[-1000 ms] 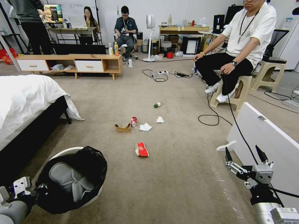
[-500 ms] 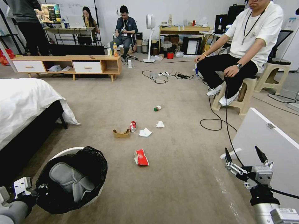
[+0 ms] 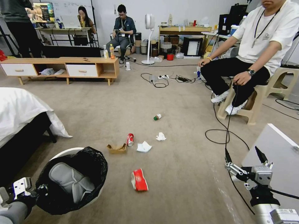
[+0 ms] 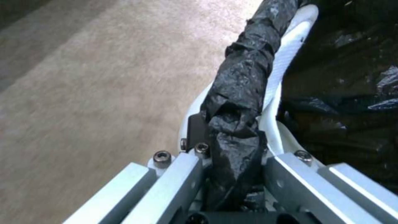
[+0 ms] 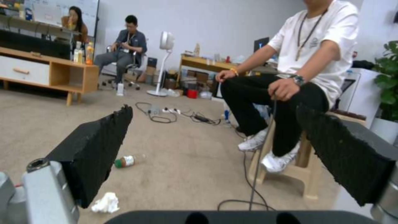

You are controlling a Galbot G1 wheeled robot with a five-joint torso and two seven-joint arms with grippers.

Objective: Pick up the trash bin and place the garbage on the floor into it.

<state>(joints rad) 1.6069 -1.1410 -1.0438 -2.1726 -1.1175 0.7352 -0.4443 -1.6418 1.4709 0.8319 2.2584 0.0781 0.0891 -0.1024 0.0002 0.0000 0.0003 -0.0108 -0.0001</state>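
Beige carpet (image 3: 174, 193) runs the length of a busy workroom, where a wheeled robot faces a scatter of litter. At far left the left gripper (image 4: 232, 161) is clamped on the rim of the trash bin (image 3: 73, 179), pinching white plastic and black liner together; the bin hangs tilted, mouth toward the litter, apparently ready to receive it. Ahead of the bin lie torn cardboard (image 3: 116, 148), a red can (image 3: 130, 139) just beside it, a red wrapper (image 3: 139, 180) nearer the robot, a flat tissue (image 3: 144, 147) and a crumpled tissue (image 3: 160, 136), with a green-capped bottle (image 3: 157, 117) farther out toward the middle of the floor. At right the right gripper (image 3: 244, 158) hovers empty, its fingers spread wide and pointed out over the carpet, seemingly poised for a first pickup. None of the litter is in the bin.
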